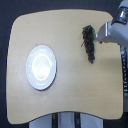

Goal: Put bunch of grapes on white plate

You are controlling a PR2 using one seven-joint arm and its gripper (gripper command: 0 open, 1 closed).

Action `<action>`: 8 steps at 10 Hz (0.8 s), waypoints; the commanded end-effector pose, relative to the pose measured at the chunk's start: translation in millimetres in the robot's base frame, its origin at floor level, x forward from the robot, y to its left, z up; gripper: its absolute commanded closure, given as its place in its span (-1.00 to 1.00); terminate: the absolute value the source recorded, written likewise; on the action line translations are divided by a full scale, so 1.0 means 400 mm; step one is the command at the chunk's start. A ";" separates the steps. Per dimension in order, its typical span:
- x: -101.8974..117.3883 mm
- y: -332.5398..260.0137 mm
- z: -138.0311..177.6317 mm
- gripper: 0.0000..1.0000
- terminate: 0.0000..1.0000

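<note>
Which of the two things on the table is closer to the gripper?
The grapes. The dark bunch lies at the exterior view's right, just beside the gripper. The plate sits far off at the left of the table.

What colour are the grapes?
Dark purple-black, with a bit of green stem; the grapes show in the exterior view.

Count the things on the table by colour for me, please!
White: 1, the white plate
Dark purple: 1, the bunch of grapes
Total: 2 on the wooden table
</note>
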 end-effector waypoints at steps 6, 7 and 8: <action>0.177 0.196 -0.253 -1.00 -1.00; 0.170 0.187 -0.278 -1.00 -1.00; 0.167 0.170 -0.303 -1.00 -1.00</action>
